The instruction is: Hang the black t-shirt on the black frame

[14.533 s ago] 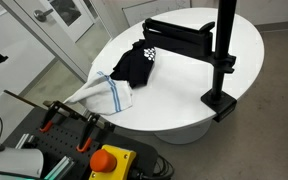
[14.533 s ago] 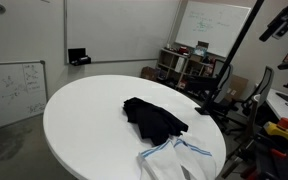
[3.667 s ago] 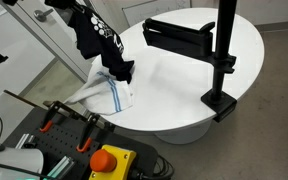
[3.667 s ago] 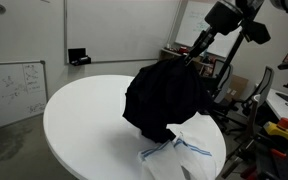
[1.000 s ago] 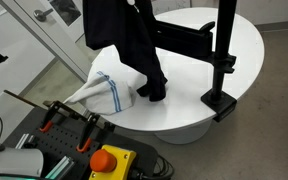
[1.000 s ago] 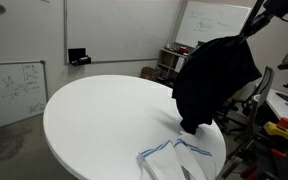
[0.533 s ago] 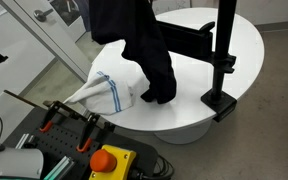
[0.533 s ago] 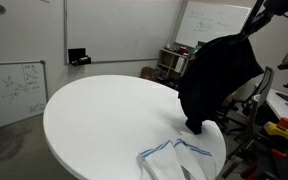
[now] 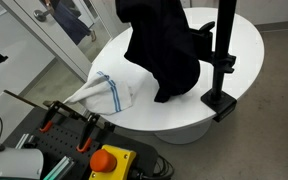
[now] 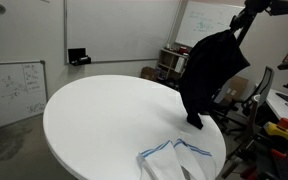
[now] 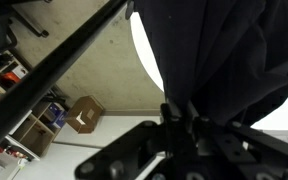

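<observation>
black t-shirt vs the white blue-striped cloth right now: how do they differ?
Colour: the black t-shirt is dark; the white cloth with blue stripes is light.
Pose: the t-shirt hangs lengthwise in the air, while the cloth lies crumpled on the white round table.
Hold: the gripper is shut on the t-shirt; nothing touches the cloth.
Both are soft fabric.
</observation>
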Available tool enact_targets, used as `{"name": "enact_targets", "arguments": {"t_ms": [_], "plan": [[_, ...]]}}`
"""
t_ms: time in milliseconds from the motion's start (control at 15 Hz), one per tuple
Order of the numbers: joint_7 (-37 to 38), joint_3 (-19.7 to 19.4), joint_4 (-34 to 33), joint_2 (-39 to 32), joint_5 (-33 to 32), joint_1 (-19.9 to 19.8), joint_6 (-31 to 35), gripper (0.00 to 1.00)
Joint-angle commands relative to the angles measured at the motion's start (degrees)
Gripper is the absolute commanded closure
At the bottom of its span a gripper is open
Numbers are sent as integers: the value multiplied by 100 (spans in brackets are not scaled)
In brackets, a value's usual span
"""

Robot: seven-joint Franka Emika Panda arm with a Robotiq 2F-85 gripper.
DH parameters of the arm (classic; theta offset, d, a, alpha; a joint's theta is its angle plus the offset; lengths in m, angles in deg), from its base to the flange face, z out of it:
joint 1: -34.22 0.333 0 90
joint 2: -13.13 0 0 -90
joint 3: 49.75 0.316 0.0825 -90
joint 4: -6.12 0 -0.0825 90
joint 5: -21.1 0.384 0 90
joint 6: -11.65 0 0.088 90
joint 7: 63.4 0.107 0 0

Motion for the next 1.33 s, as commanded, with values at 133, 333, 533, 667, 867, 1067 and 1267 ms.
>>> {"name": "enact_targets", "arguments": {"t_ms": [133, 333, 533, 667, 867, 1067, 1267], "plan": [[1002, 171, -1417, -1260, -576, 204, -494, 98], [1509, 51, -2153, -1919, -892, 532, -892, 98], [1838, -173, -2963, -2610, -996, 918, -1411, 98], [1994, -349, -3441, -3010, -1014, 1180, -1703, 98], [1959, -576, -4109, -3583, -870, 1495, -2024, 98], [1892, -747, -4634, -4058, -755, 1714, -2239, 98], [1853, -878, -4930, -4375, -683, 1847, -2344, 66]]}}
